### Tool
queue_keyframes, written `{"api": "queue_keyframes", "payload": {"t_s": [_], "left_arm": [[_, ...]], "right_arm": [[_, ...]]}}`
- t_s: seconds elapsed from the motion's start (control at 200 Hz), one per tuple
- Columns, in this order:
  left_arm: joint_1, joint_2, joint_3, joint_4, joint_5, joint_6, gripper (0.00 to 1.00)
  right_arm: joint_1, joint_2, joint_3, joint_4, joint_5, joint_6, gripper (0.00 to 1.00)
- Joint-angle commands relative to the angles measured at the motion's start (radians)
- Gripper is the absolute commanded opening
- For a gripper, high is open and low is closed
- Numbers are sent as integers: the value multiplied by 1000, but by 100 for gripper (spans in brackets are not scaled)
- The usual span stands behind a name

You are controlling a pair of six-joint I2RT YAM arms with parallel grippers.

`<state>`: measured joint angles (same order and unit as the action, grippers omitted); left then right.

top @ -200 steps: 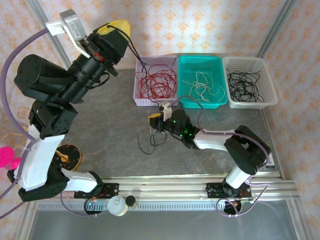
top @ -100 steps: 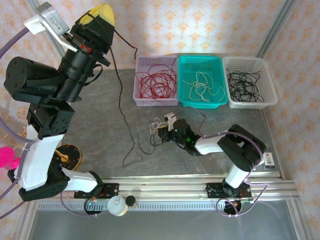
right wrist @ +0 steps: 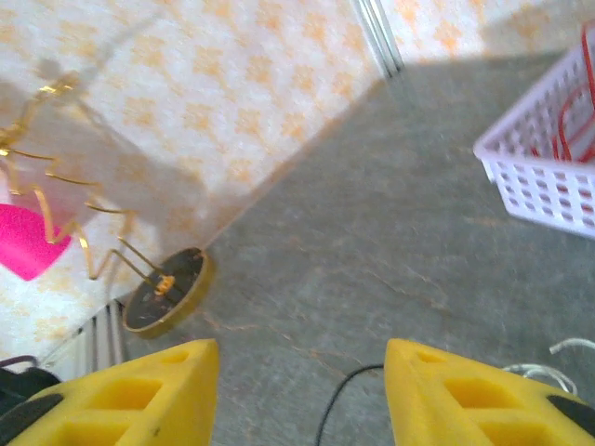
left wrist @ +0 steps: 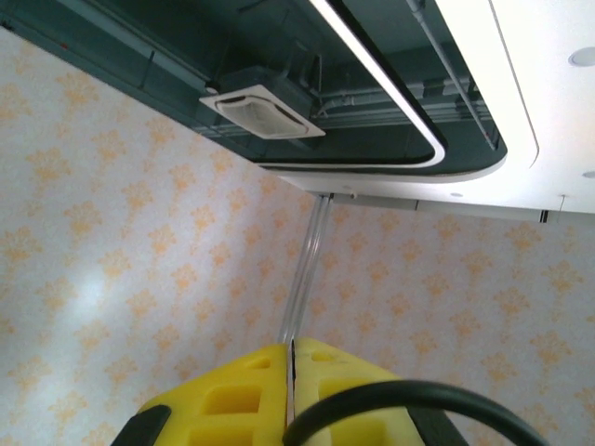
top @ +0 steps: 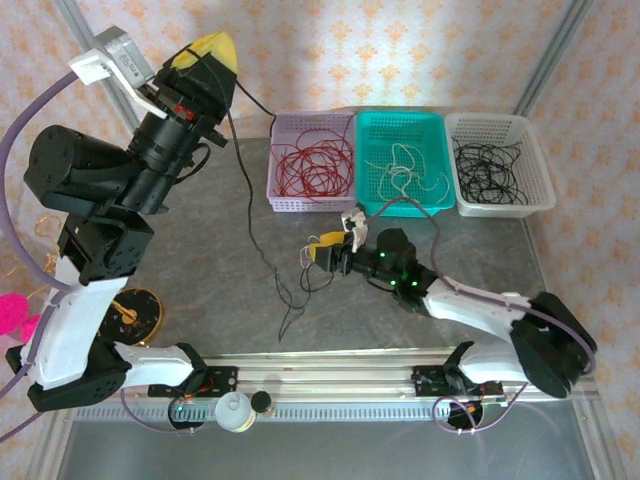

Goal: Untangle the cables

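The left hand, raised over the desk's far-left corner, is clamped on a black cable trailing down beside the small tangle mid-desk. The right hand hovers there, fingers apart. Nothing pins the tangle, so pulling could drag it or tighten it.
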<state>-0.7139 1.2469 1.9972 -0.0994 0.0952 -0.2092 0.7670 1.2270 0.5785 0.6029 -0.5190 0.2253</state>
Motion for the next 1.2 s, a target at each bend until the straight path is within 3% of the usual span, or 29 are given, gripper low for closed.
{"api": "queue_keyframes", "payload": {"t_s": [0.0, 0.115, 0.175, 0.315, 0.596, 0.876, 0.986, 1.056, 1.191], "left_arm": [[-5, -28, -40, 21, -10, -16, 0], [-5, -44, -89, 21, -19, -19, 0], [-5, -48, -107, 19, -26, -19, 0], [-4, -43, -130, 6, -38, -10, 0], [-4, -9, -143, -49, -74, 28, 0], [-5, 12, -159, -63, -83, 32, 0], [-5, 22, -156, -69, -92, 39, 0], [-5, 25, -157, -77, -100, 48, 0], [-6, 16, -193, -89, -147, 57, 0]], "right_arm": [[-12, -136, 54, -69, -41, -66, 56], [-14, -199, 166, -167, -114, -112, 61], [-13, -190, 284, -279, -195, -111, 73], [-5, -105, 529, -430, -364, -82, 73], [47, -70, 623, -244, -425, -26, 75], [97, 48, 714, -225, -403, -69, 69], [103, 107, 758, -223, -426, -67, 57], [103, 129, 772, -256, -414, -77, 38], [101, 104, 762, -357, -243, -69, 3]]}}
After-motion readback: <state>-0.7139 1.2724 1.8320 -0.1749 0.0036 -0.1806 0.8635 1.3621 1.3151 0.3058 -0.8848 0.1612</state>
